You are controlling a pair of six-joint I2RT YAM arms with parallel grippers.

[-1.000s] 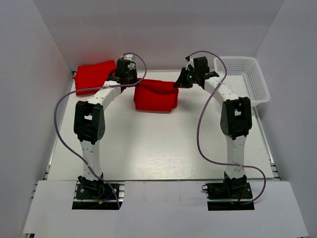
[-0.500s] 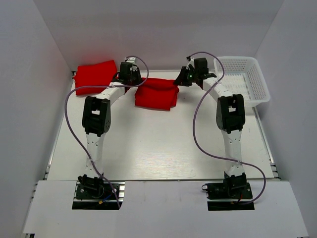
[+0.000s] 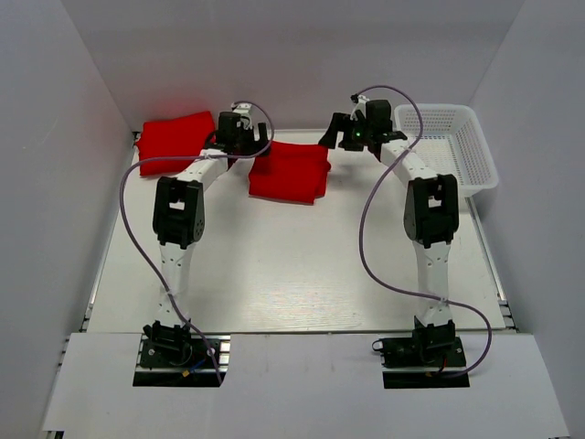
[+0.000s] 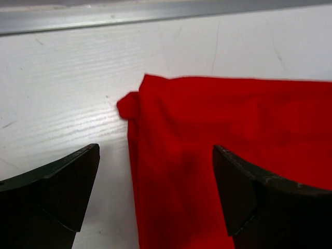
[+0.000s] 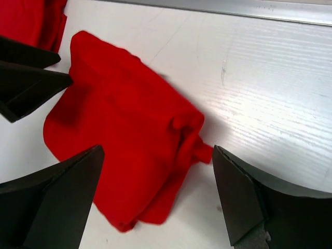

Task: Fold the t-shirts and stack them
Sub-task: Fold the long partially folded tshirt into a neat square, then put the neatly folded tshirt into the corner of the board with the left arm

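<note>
A folded red t-shirt [image 3: 289,172] lies flat on the white table at the back centre. A second folded t-shirt [image 3: 175,139] lies at the back left. My left gripper [image 3: 254,146] hovers over the middle shirt's left back edge, jaws wide open and empty. The left wrist view shows that t-shirt [image 4: 233,150] under the open gripper [image 4: 155,194]. My right gripper [image 3: 333,139] hangs open and empty just above the shirt's right back corner. In the right wrist view the t-shirt [image 5: 124,140] lies below the open gripper [image 5: 155,197], with the second t-shirt [image 5: 31,21] at top left.
A white lattice basket [image 3: 450,146] stands at the back right. White walls close the table on three sides, and a metal rail [image 4: 155,15] runs along the back edge. The left gripper's dark fingers [image 5: 26,78] show in the right wrist view.
Both grippers went from shut to wide open and let go of the middle t-shirt, which now lies folded on the table. Both arms reached a little further back.
</note>
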